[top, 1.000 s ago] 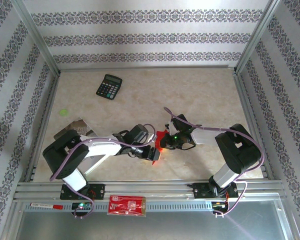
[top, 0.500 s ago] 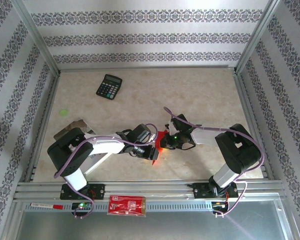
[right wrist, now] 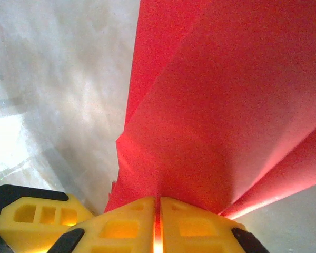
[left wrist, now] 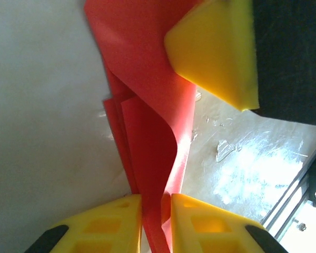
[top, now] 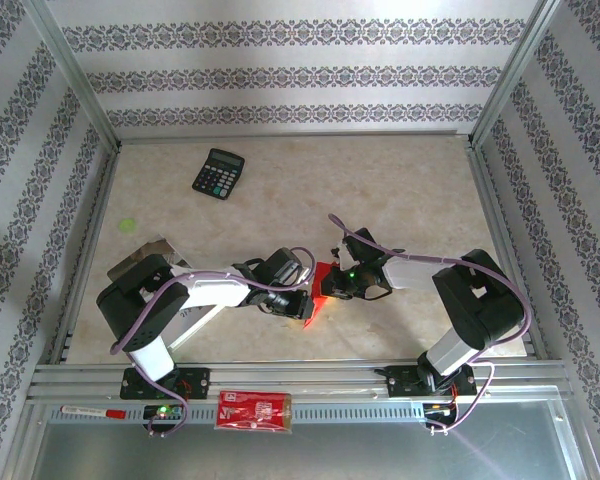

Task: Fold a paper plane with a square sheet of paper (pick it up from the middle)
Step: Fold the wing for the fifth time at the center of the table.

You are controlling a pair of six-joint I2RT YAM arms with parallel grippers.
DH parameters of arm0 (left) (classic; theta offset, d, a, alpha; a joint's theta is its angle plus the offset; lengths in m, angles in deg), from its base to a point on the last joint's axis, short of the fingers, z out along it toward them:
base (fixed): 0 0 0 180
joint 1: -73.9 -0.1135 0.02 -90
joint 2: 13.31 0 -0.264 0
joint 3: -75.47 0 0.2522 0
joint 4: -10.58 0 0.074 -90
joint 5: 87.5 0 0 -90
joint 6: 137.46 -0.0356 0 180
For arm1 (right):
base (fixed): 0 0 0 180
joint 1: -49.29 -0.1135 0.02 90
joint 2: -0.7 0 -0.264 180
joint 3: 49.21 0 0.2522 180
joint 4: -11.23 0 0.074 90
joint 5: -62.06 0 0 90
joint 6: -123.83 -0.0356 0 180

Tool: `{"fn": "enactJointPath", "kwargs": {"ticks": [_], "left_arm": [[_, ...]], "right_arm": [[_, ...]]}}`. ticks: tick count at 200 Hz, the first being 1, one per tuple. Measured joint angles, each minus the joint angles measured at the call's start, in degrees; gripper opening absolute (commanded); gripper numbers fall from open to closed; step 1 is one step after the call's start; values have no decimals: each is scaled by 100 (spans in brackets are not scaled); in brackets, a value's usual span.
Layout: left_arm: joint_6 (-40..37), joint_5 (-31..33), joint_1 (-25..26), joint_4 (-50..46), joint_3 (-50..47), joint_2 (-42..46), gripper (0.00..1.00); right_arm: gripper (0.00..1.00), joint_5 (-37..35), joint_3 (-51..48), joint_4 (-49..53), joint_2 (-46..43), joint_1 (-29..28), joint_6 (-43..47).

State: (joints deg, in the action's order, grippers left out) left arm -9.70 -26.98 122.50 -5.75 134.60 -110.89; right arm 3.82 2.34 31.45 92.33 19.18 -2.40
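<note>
The red sheet of paper point(right wrist: 216, 105), already folded into several layers, hangs between the two arms a little toward 6 o'clock from the middle of the table point(top: 400, 190), well apart from the calculator point(top: 218, 173) out at 10 o'clock. The right gripper point(right wrist: 158, 225), reaching in from 3 o'clock, has its jaws pressed together on a folded edge, with the layers fanning away from it toward 12 o'clock in its own view. The left gripper point(left wrist: 156, 224), reaching in from 9 o'clock, has its jaws drawn in to a narrow slot, and the paper's lower edge stands in that slot, but it is still closing on it, not yet pinching it. Whether any part of the paper rests on the table cannot be told. The two grips sit very near each other, with one yellow pad point(left wrist: 216, 47) of the right gripper at 1 o'clock in the left wrist view, so a small misjudged move could knock the fingers together. If the arms draw apart or twist against each other after the left jaws close, the thin paper may tear at either pinch. The left grip is set to take only a sliver near the edge, so the paper could slide out and the layers spring open. With the loose flap curling between the grips, a crease pressed now may land off the centre ridge and leave the plane lopsided.
</note>
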Motion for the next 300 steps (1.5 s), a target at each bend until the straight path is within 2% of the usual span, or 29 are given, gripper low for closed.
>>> {"fn": "enactJointPath", "kwargs": {"ticks": [179, 220, 268, 300], "left_arm": [[17, -39, -35, 11, -2, -31, 17], [15, -24, -26, -4, -2, 37, 25], [-4, -22, -22, -61, -4, 452, 28], [-74, -33, -15, -42, -17, 1010, 19]], "right_arm": [[12, 24, 149, 15, 179, 114, -2], [11, 22, 146, 13, 179, 114, 0], [10, 22, 136, 4, 179, 114, -2], [10, 22, 133, -4, 179, 114, -2]]}}
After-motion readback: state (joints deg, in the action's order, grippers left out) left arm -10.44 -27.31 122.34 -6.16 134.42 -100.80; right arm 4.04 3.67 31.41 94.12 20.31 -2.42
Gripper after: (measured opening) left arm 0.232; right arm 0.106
